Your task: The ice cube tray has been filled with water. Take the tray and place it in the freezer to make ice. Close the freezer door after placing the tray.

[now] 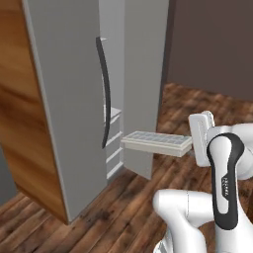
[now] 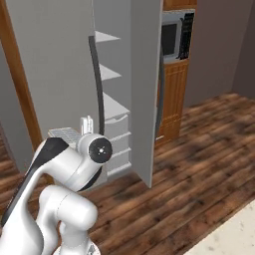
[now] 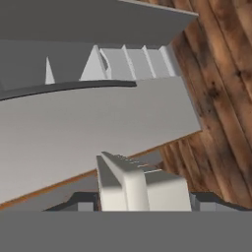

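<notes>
in the right base view the arm's shoulder hides most of the tray [image 2: 63, 133]; just one corner shows past it. the gripper [image 1: 193, 143] sits end-on to the left base camera, so its fingers are hidden behind the hand and the tray end. in the hand view the fingers show on either side of the tray's near end, and the far end is foreshortened. the water is too faint to tell in any view. the freezer [image 1: 113, 123] interior is a thin slit between the doors; its top is cut off. the freezer door [image 2: 145, 89] shows its back, dispenser panel hidden.
</notes>
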Robot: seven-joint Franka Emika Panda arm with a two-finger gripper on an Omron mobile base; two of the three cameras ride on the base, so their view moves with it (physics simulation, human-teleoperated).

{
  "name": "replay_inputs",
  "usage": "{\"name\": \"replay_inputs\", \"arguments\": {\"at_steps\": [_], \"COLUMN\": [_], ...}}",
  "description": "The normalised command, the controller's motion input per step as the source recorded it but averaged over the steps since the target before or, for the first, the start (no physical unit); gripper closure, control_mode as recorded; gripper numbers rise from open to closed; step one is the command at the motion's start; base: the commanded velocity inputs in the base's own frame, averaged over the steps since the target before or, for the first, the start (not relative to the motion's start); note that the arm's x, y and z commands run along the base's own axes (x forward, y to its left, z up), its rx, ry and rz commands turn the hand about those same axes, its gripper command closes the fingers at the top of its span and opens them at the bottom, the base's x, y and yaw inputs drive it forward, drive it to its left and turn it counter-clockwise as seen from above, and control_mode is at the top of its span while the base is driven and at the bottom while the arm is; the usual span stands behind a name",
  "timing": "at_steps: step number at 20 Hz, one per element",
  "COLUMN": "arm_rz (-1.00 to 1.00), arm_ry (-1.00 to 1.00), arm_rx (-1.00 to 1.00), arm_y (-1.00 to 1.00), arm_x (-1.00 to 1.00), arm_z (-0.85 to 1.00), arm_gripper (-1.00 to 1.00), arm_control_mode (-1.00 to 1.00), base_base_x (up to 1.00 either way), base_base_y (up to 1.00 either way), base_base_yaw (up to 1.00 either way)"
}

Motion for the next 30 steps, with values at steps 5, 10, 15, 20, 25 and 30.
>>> {"name": "replay_inputs", "arguments": {"at_steps": [5,10,15,20,25,30], "arm_rz": [0.00,0.00,0.00,0.00,0.00,0.00], "arm_ry": [0.00,0.00,0.00,0.00,0.00,0.00], "arm_rx": [0.00,0.00,0.00,0.00,0.00,0.00], "arm_y": [0.00,0.00,0.00,0.00,0.00,0.00], "arm_x": [0.00,0.00,0.00,0.00,0.00,0.00], "arm_z": [0.00,0.00,0.00,0.00,0.00,0.00], "arm_gripper": [1.00,1.00,1.00,1.00,1.00,1.00], "arm_control_mode": [1.00,1.00,1.00,1.00,1.00,1.00], "base_base_x": [0.79,0.74,0.72,0.62,0.63,0.64], "base_base_y": [0.00,0.00,0.00,0.00,0.00,0.00], "base_base_yaw": [-0.08,-0.08,-0.08,-0.07,-0.06,-0.05]}}
